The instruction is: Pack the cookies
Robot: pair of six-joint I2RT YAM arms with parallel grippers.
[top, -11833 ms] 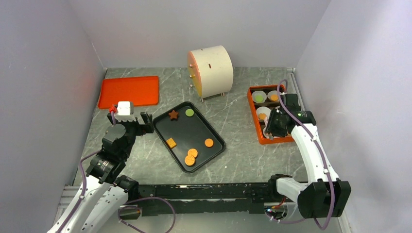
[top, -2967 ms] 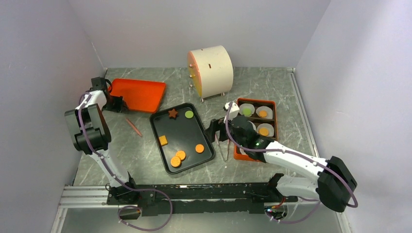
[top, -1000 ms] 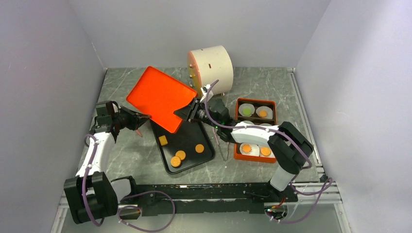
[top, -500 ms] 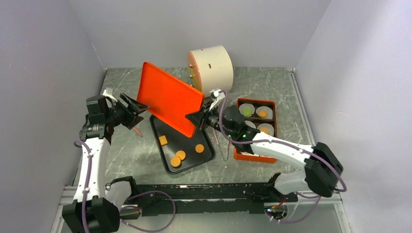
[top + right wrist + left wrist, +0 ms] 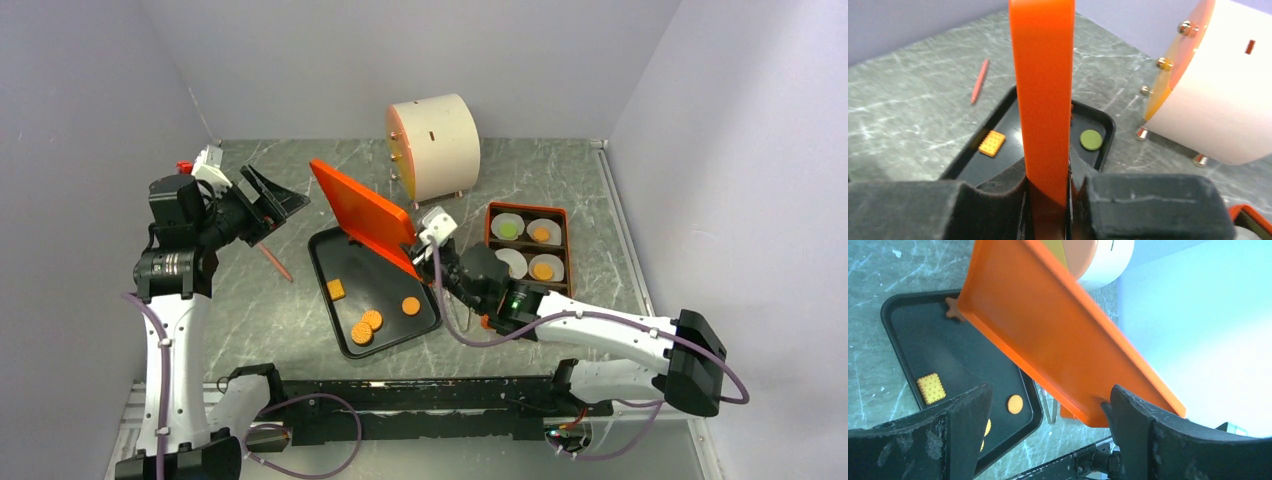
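Orange lid [image 5: 362,215] aslant over tray [image 5: 380,285] of cookies [image 5: 371,319]

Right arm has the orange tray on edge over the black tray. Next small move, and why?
Probably lower the orange tray onto the black tray, likely as its lid: the right gripper is shut on its lower end; the left gripper is open, not gripping it.

The orange lid [image 5: 360,212] is smooth plastic, the black tray [image 5: 385,285] matt, the table [image 5: 540,165] veined stone, the square cookie [image 5: 930,388] dimpled.
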